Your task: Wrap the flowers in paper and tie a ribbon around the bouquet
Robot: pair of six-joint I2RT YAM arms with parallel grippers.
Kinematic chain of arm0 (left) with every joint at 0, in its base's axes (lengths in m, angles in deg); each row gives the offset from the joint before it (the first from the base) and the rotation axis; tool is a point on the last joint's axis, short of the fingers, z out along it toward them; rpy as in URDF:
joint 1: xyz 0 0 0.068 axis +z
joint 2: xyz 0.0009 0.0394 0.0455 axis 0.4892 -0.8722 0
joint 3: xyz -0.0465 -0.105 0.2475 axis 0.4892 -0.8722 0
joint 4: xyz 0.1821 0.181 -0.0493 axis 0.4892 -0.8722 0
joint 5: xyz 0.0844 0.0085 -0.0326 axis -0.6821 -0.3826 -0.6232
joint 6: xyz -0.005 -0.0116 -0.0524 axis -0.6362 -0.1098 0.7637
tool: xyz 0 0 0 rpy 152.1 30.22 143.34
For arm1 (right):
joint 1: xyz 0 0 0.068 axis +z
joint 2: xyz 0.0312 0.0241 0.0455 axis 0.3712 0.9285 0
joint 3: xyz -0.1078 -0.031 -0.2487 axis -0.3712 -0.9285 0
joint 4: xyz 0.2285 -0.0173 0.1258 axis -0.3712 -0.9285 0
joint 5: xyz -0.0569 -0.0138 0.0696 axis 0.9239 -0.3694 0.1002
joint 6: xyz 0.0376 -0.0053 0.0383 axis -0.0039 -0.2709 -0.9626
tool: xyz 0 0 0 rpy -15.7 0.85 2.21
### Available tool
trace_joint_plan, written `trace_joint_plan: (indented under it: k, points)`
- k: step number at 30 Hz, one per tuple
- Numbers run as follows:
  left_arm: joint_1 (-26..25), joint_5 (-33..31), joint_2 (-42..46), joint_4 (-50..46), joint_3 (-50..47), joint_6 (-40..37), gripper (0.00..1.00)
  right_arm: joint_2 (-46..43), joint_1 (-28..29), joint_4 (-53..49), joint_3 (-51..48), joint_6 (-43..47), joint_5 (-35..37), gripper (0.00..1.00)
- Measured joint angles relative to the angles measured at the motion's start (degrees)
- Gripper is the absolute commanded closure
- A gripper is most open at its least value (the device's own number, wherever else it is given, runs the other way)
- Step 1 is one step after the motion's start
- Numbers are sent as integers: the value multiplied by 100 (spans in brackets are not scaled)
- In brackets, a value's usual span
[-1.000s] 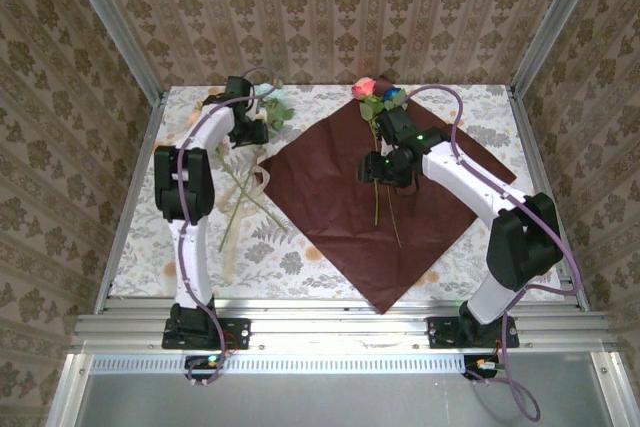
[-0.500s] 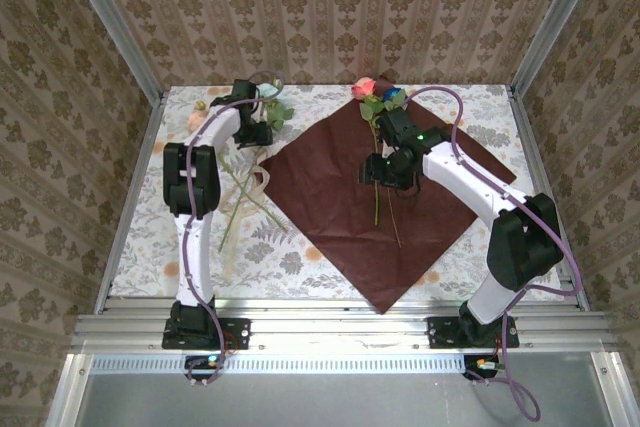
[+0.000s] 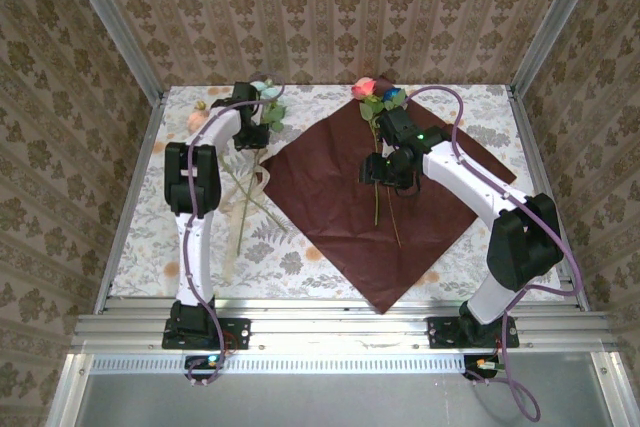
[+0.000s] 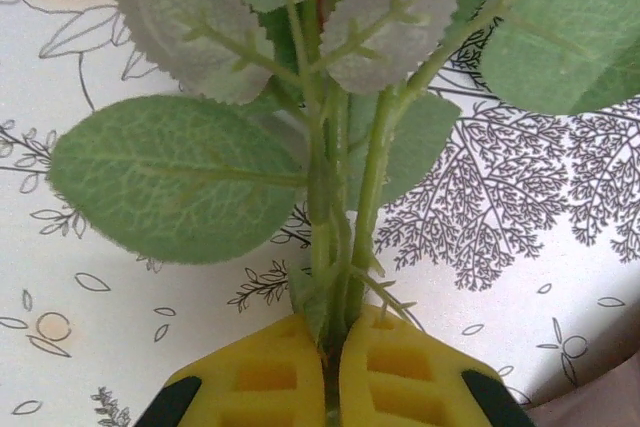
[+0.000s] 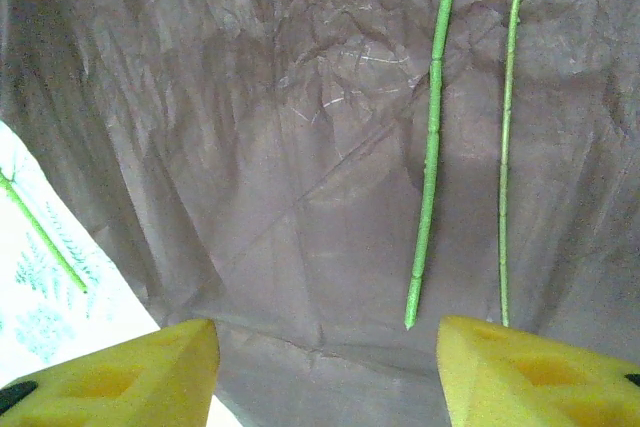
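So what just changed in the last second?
The left jaws closed on one leafy flower stem, and the stem's loose end shifted slightly to the right. The right jaws stayed open over the maroon paper, with two other flowers still lying on it.

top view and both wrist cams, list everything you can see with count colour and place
paper: one, dark maroon face up, lying as a diamond mid-table
flowers on the paper: two green stems, pink and blue blooms at the sheet's far corner
flowers at far left: two leafy green stems, off the paper
ribbon: one, pale beige, on the cloth left of the paper
tablecloth: one, white with floral print, under everything
left gripper: one, yellow fingers, shut on one of the far-left stems
right gripper: one, yellow fingers, open above the paper beside the two stems
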Motion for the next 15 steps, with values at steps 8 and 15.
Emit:
trace_joint_plan:
  k: [8,15]
  points:
    - [61,-472,570,-131,0,-44,96,0,0,2,0,-4,0,40]
    - [192,-470,1325,-136,0,-17,96,4,0,4,63,-24,-2,40]
